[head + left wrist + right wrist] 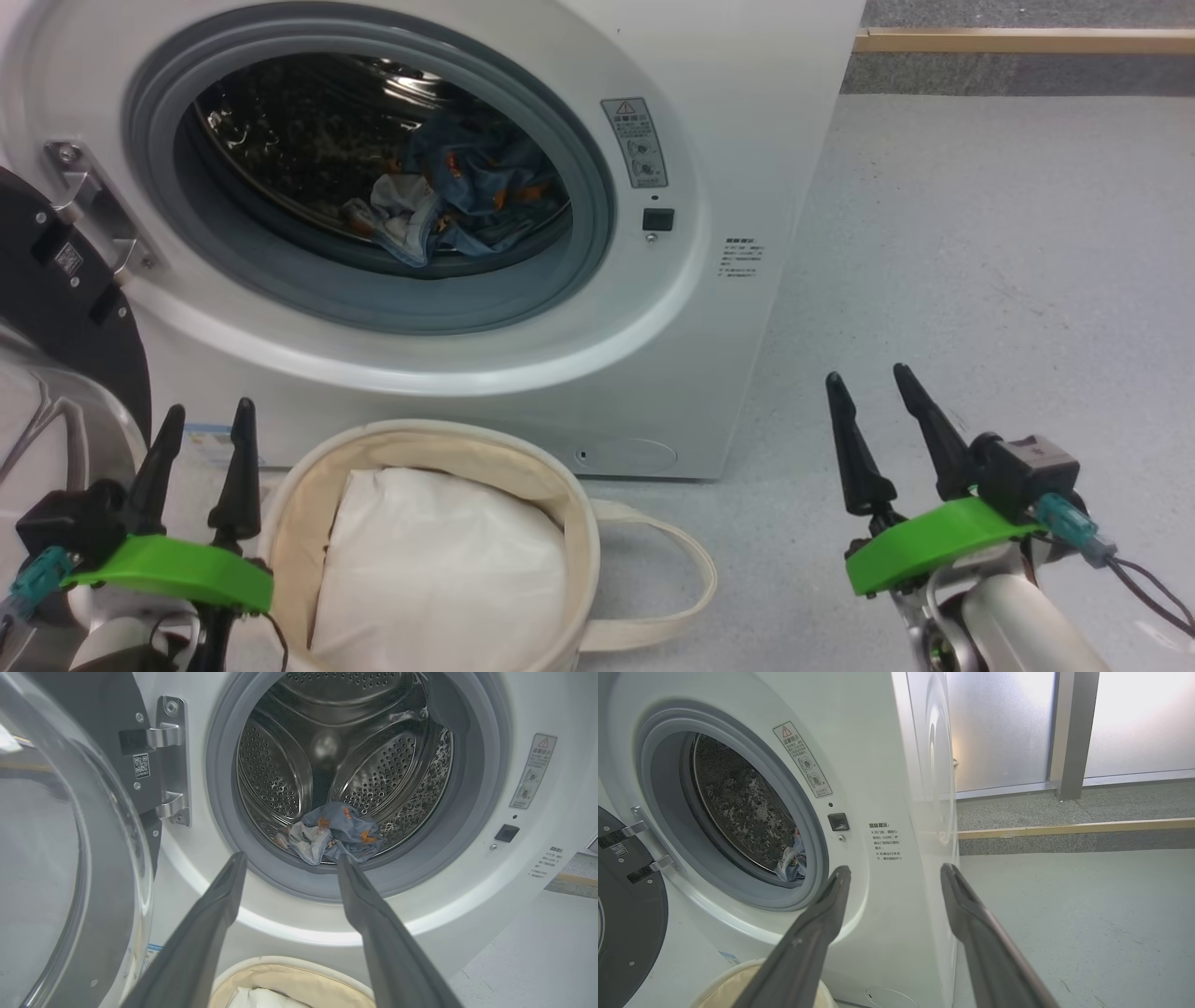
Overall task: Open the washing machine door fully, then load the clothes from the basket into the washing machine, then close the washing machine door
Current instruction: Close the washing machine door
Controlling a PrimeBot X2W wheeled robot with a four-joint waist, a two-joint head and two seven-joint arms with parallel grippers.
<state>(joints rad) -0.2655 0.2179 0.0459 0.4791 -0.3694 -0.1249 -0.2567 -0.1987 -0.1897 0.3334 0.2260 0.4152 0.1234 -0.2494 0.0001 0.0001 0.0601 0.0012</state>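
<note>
The left claw (211, 409) is released, its two dark fingers spread apart and grasping nothing, pointing up at the lower left of the head view. The right claw (866, 375), at the lower right, is likewise released and empty, hovering over bare grey floor (990, 243) off the machine's right front corner. Just to the right of the left claw stands the basket (571, 495), a round cream fabric tub on the floor close before the lower front of the washing machine (747, 112). One long strap handle (686, 560) loops out to the basket's right. Inside the basket lies a plain white cloth bundle (439, 560). Above it the white machine's round mouth stands open, ringed by a grey rubber gasket (583, 201). The clothes (467, 191), blue fabric with orange print, lie crumpled on the bottom of the steel drum (280, 131), close to its front lip and a little right of centre. The door (51, 308), black with a bulging glass window, is swung wide open on its metal hinge (89, 201) at the machine's left edge, just beyond the left claw.
</note>
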